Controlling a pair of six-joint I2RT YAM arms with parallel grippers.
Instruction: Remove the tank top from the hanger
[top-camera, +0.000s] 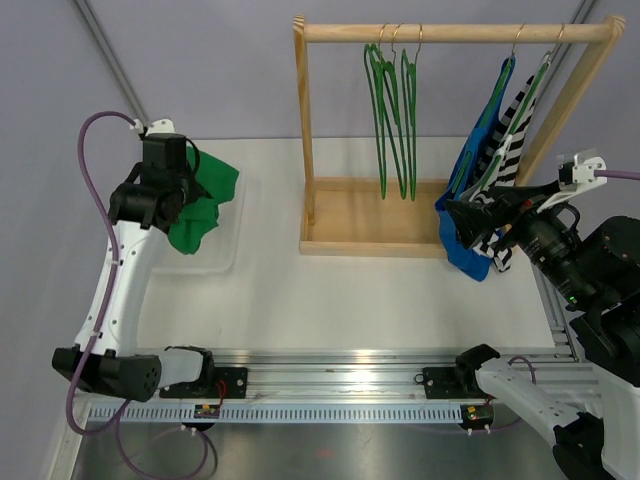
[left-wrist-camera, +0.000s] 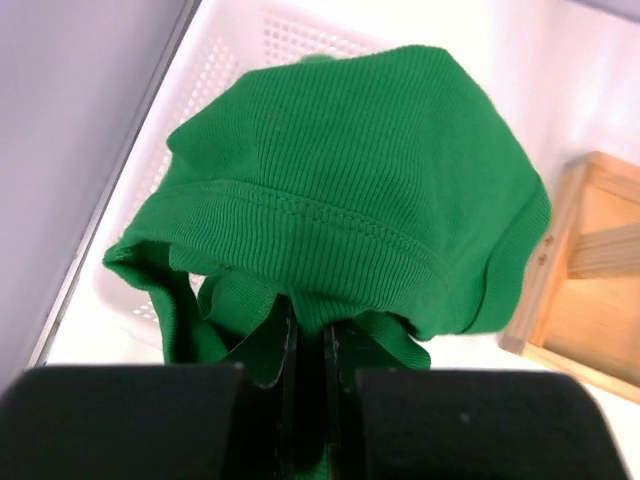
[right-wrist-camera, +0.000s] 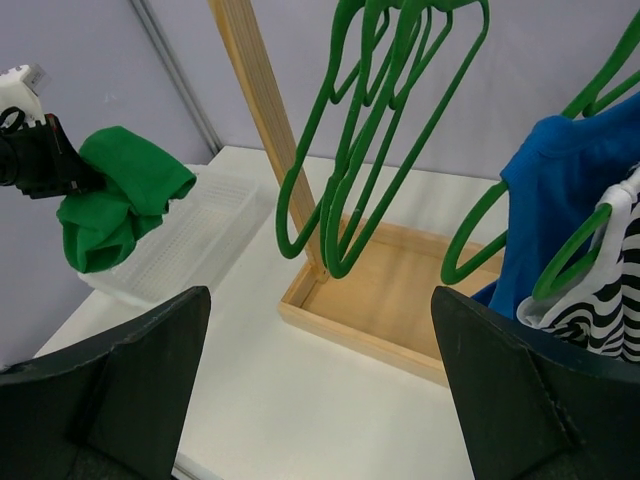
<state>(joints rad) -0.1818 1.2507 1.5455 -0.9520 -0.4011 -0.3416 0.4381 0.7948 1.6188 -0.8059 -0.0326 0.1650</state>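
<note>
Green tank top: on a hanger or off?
Off: the left gripper holds the green tank top bunched over the white basket; three hangers hang bare.

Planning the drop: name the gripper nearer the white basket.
Left. The left gripper holds the green top over the white basket; the right gripper is far across, at the rack.

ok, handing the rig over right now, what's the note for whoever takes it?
Left pincer: shut on the green tank top, which hangs bunched over the white basket.
Right pincer: open and empty, beside the blue top and striped top, both on hangers at the right end of the rack.
Done: the green tank top is off its hanger; three bare green hangers are on the rail.
Left: probably release it into the basket.
</note>
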